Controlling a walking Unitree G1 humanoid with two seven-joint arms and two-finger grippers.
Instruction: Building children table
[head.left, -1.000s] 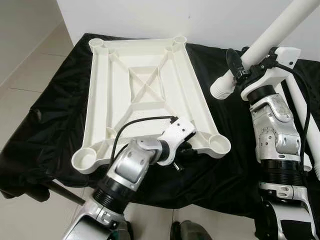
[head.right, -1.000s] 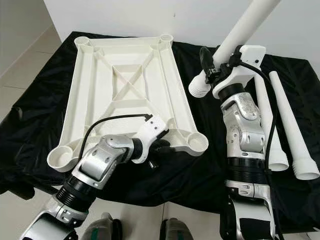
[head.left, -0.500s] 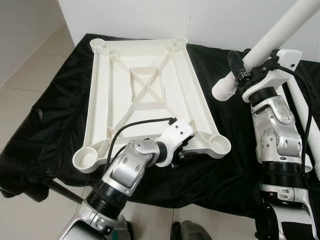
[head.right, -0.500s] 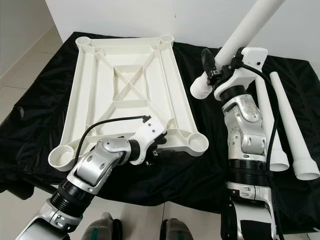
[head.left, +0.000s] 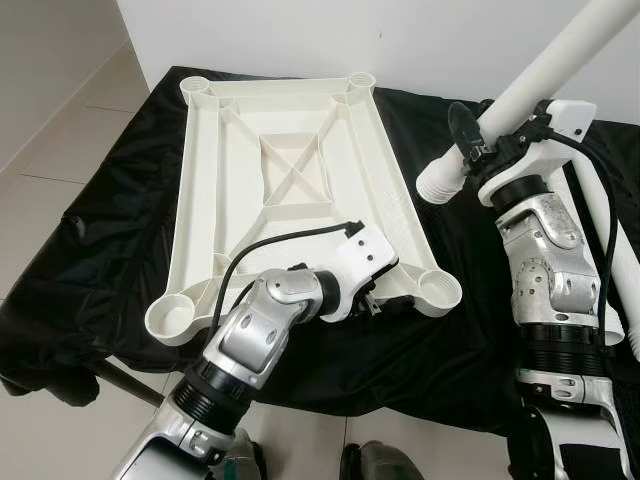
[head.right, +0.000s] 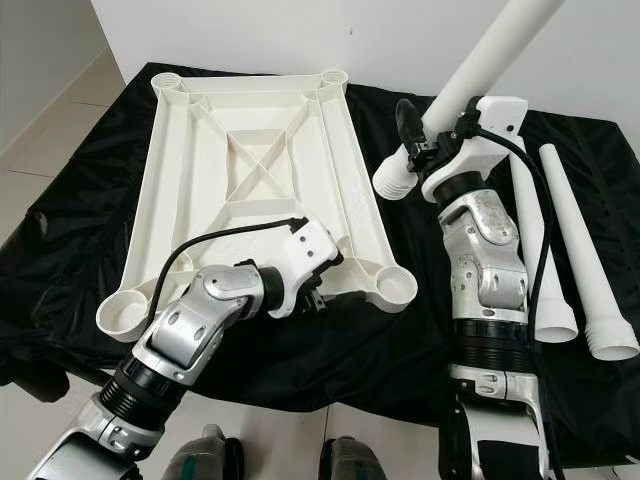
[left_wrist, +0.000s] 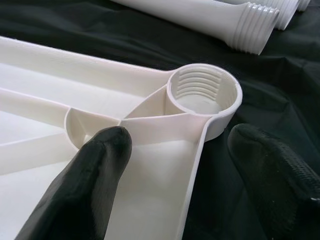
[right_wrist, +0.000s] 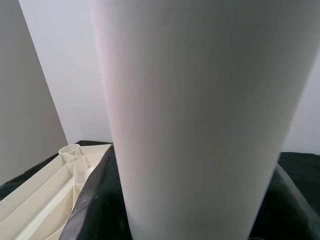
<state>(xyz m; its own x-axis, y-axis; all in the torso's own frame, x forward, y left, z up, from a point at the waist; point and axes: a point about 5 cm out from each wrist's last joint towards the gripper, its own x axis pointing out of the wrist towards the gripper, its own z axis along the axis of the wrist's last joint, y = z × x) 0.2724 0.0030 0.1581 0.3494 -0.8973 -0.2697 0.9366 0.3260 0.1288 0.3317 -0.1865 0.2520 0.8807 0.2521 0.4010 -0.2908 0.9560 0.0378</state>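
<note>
Upside-down tabletop (head.left: 290, 170) sits center-left on the black cloth (head.left: 100, 250), left gripper (left_wrist: 192, 172) open wide astride its near-right rim, probably to steady it, while right gripper (head.right: 425, 135) clamps a leg (head.right: 470, 75) tilted at upper right, ready to screw in.

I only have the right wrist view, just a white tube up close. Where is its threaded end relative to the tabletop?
Observer: The table leg in the right end effector hangs tilted, its threaded end above the black cloth, beside the tabletop.
Operator: Where's the left end effector?
Observer: The left end effector straddles the tabletop's rim by the near right socket, fingers open.
Operator: More legs?
Observer: Two spare legs lie on the cloth beyond the right arm.
</note>
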